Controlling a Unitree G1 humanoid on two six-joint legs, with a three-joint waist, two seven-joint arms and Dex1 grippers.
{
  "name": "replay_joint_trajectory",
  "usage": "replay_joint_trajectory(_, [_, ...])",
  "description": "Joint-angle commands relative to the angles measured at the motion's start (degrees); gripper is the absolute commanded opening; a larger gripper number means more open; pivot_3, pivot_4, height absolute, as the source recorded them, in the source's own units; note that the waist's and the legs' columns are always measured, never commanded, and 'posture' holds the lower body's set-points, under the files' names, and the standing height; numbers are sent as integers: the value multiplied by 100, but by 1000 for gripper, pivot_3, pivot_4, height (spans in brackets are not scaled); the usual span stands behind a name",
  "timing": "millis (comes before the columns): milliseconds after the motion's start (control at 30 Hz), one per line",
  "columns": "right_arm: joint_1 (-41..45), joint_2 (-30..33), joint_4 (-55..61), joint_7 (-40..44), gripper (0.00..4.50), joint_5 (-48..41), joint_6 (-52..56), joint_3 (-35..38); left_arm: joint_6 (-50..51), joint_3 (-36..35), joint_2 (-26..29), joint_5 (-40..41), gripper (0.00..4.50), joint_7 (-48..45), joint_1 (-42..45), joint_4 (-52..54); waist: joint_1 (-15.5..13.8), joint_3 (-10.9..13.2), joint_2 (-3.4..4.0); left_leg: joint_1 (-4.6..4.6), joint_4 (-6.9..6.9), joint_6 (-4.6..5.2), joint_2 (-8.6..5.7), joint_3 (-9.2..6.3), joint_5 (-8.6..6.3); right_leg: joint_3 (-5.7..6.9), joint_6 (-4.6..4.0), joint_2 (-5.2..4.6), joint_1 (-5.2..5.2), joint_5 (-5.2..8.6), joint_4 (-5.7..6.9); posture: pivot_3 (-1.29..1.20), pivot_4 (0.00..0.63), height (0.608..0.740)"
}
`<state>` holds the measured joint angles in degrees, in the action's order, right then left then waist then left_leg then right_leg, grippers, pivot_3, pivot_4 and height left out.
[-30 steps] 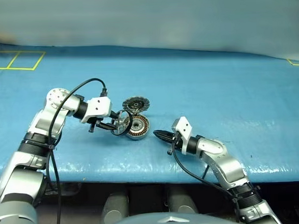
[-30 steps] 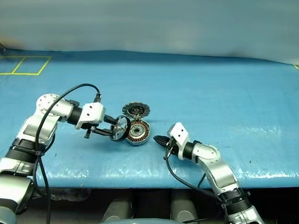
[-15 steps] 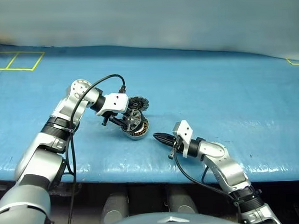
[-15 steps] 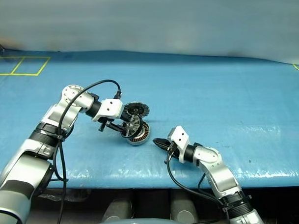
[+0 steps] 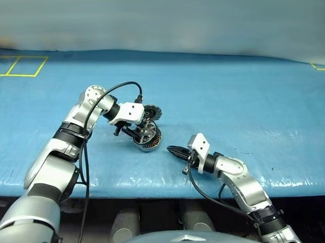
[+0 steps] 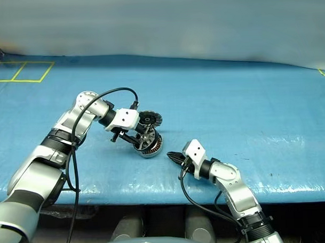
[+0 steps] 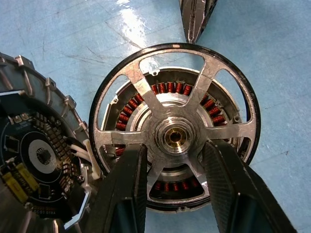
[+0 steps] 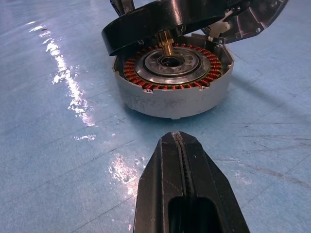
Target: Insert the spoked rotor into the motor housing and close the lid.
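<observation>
The motor housing [image 5: 150, 142] sits on the blue table, its copper windings [image 8: 146, 80] exposed. Its lid [image 5: 150, 112] stands open behind it, dark inner face [image 7: 34, 155] showing. My left gripper [image 7: 174, 145] holds the spoked rotor [image 7: 146, 94], one finger on each side of the brass hub. It holds the black ring tilted just above the housing, with the rotor's brass shaft [image 8: 166, 42] reaching down to the housing's centre hole. My right gripper [image 5: 172, 150] rests shut and empty on the table, just right of the housing and pointing at it.
A blue sheet covers the table [image 5: 231, 98], and its front edge [image 5: 154, 187] runs close below my arms. Yellow tape squares [image 5: 21, 65] mark the far left corner. A cable [image 5: 105, 94] loops over my left wrist.
My left arm has swung right with the rotor, from beside the housing's left edge to over it, tilting downward. The right gripper has stayed put.
</observation>
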<state>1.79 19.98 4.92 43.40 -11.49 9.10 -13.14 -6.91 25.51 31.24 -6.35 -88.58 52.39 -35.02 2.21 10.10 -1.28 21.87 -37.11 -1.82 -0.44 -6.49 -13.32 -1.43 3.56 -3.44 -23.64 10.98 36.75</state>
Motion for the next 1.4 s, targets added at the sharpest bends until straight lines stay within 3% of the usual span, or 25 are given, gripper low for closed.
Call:
replay_joint_trajectory(33, [7,-29,158,-8,0,-10,-111,1,-112,-44,93,-81,1580,-26,173,23,3,0,0,0,0,0,0,0,0,0,0,0,0,0,0,0,150,740])
replay_joint_trajectory(533, [54,-124,84,-122,0,102,-148,15,-78,30,45,-327,1580,50,222,-149,3,0,0,0,0,0,0,0,0,0,0,0,0,0,0,0,150,740])
replay_joint_trajectory(633, [55,-128,79,-128,0,102,-146,17,-86,-60,-15,-317,2381,263,197,-136,3,0,0,0,0,0,0,0,0,0,0,0,0,0,0,0,150,740])
replay_joint_trajectory(967, [97,-158,50,-139,0,151,-133,22,-100,-245,-75,7,2381,353,97,166,-2,0,0,1,0,0,0,-1,0,0,0,0,-1,0,0,0,150,740])
replay_joint_trajectory(1100, [145,-233,125,-356,0,87,-38,221,264,-576,32,536,2381,278,-212,923,3,0,0,2,2,0,0,-1,0,0,0,0,-2,0,-1,0,150,740])
replay_joint_trajectory(1200, [218,-323,214,-563,0,26,26,388,1108,-1061,137,1238,2381,418,-776,1979,36,1,3,2,4,0,1,-1,0,-1,0,0,-5,0,-1,0,150,740])
replay_joint_trajectory(1400, [446,-398,216,-811,0,-20,269,512,1703,-1732,415,1661,2381,1277,-2150,3360,58,4,8,-7,9,0,4,-2,0,-1,-6,0,-2,4,3,0,150,740])
